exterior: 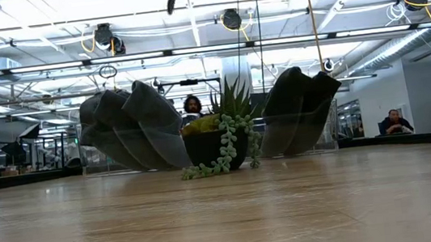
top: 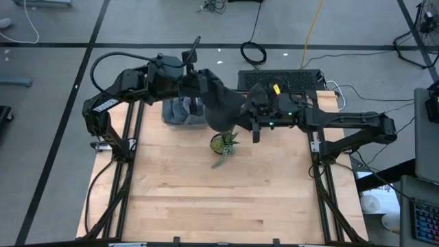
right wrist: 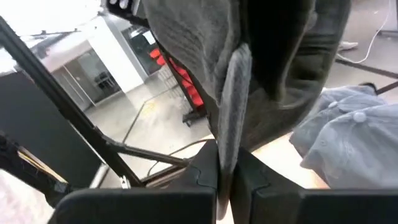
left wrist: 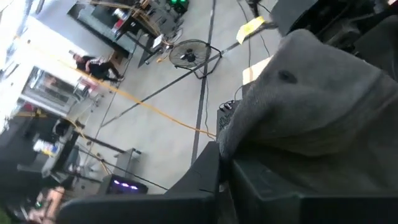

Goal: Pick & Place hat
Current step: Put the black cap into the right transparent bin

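Bright ceiling lights glare in the low view; both wrist views look smeared, perhaps motion blur, around the clamped jaws.

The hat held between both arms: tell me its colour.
The hat is dark grey, plain, without pattern; the right wrist view shows it best.

Dark charcoal grey on the hat, plain knit-looking cloth with no print, held up between two black arms. The left gripper and right gripper are both black; the right arm carries a small yellow tag and tiny green lights. Below, a plant shows pale green leaves and trailing green beads in a dark, near-black pot. The table is light honey-coloured wood with visible plank lines. In the bin, paler blue-grey hats. The floor around is grey, crossed by black lines, with a yellow cable running across it.
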